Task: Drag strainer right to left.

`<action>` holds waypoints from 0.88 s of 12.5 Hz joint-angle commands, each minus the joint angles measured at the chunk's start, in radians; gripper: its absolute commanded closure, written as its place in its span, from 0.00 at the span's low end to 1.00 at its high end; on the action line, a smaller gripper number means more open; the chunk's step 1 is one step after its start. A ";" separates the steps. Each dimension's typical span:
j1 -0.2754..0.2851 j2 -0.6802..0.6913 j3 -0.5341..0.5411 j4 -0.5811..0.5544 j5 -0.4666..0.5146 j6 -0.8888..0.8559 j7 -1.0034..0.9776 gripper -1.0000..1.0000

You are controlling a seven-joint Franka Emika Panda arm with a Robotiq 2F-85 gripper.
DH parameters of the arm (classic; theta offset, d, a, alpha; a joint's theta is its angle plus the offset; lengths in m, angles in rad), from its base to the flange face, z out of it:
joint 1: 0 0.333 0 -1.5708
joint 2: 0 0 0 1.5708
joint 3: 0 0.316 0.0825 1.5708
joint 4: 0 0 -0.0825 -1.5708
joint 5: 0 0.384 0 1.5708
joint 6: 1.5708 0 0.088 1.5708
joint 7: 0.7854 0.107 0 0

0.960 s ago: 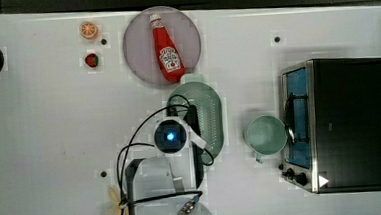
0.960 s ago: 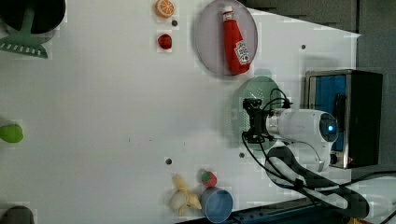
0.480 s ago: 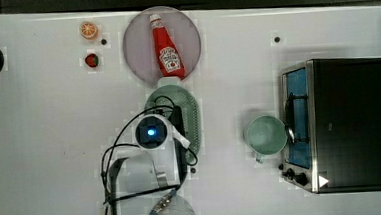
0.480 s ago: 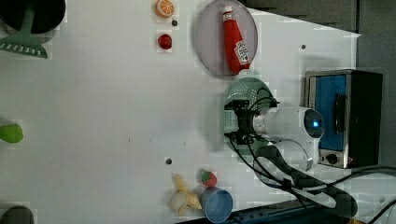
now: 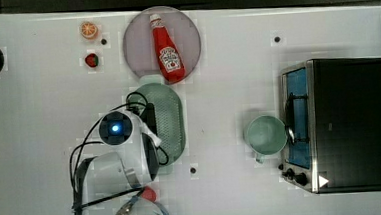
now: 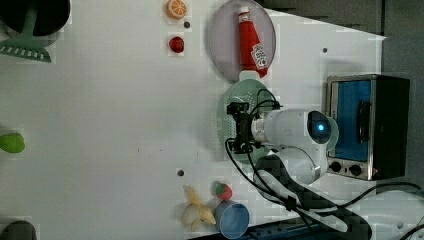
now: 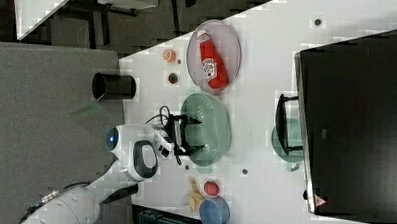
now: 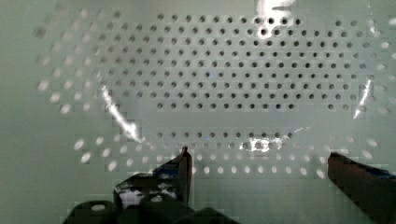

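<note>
One half of the strainer (image 5: pixel 168 120) is hidden under the arm's wrist in the top view, and the mug (image 5: pixel 265 136) is partly masked by the toaster oven (image 7: pixel 353 122) in the right view. The strainer is seen on the white table (image 5: pixel 234 195), just beside the grey plate (image 5: pixel 139 45) that carries the ketchup bottle (image 5: pixel 167 51), and well apart from the mug. Its long axis is laid across the table from the plate's side toward the table edge where the blue cup (image 6: pixel 232 219) stands, so one narrow end is pointed at the plate. The gripper (image 8: pixel 257 161) is lowered into the strainer's bowl, with its fingers (image 8: pixel 180 170) spread well apart over the perforated bottom. Nothing is clamped between them; whether the fingertips are actually pressed on the mesh cannot be told.
</note>
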 commanded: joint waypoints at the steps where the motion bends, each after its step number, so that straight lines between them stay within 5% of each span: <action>1: 0.047 0.026 0.002 0.049 0.006 -0.023 0.094 0.00; 11: 0.206 0.107 0.001 0.202 0.057 -0.085 0.228 0.00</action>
